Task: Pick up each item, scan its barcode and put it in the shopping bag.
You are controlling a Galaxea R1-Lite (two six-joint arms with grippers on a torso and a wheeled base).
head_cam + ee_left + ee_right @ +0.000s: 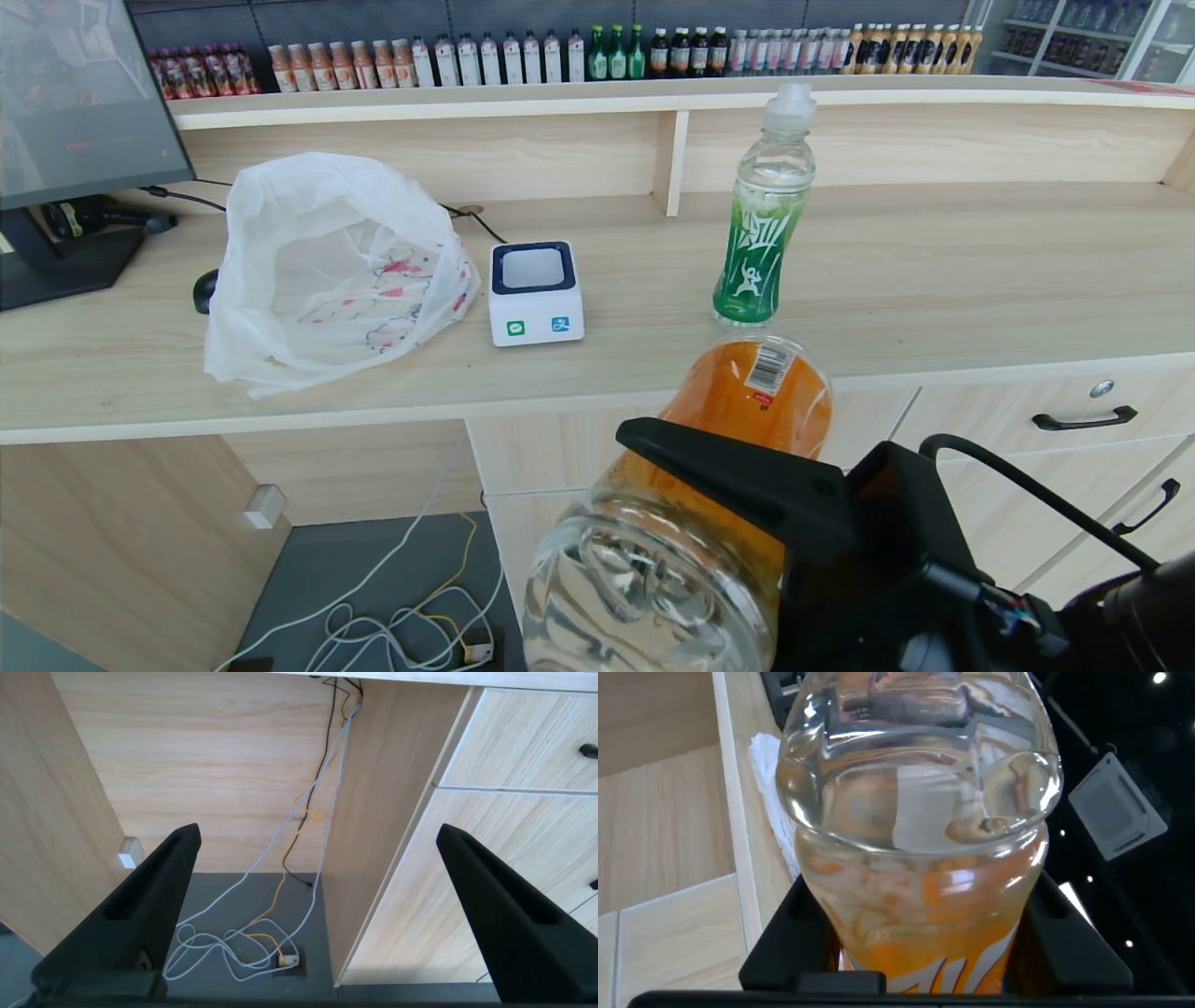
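My right gripper is shut on an orange-labelled clear bottle, held on its side in front of the counter's edge with its top toward me and its barcode facing up. The right wrist view looks along the same bottle, with the right gripper clamped on its sides. A green-labelled bottle stands upright on the counter just beyond. A white scanner box sits left of it. An open white shopping bag lies further left. My left gripper hangs open below the counter, holding nothing.
The wooden counter has a raised back shelf with a divider. A monitor and a mouse sit at far left. Drawers with black handles are under the right side. Loose cables lie on the floor in the kneehole.
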